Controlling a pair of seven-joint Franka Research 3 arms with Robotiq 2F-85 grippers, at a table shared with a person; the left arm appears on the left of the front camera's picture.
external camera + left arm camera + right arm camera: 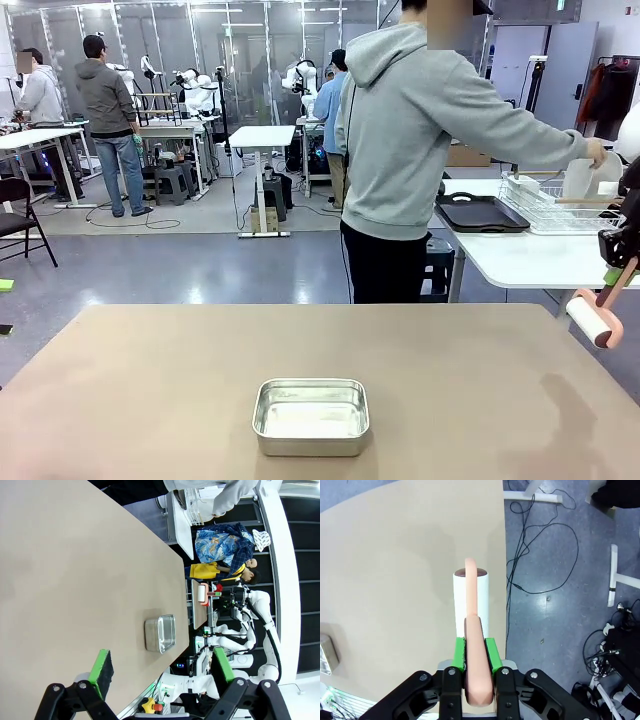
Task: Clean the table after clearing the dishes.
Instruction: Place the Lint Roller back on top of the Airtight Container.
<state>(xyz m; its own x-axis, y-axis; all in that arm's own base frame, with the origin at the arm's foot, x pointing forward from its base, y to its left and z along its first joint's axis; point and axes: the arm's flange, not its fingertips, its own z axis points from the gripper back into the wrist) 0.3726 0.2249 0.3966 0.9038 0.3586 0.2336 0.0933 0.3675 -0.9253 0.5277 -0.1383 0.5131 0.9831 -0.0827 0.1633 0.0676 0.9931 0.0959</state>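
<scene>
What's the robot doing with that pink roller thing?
The robot's right tool is shut on the pink handle of a lint roller, holding it up at the right edge of the table. Its left tool hangs open above the table, holding nothing. A steel pan sits near the robot's side. The person has turned away and reaches to a rack on the white side table, where a dark tray lies.
</scene>
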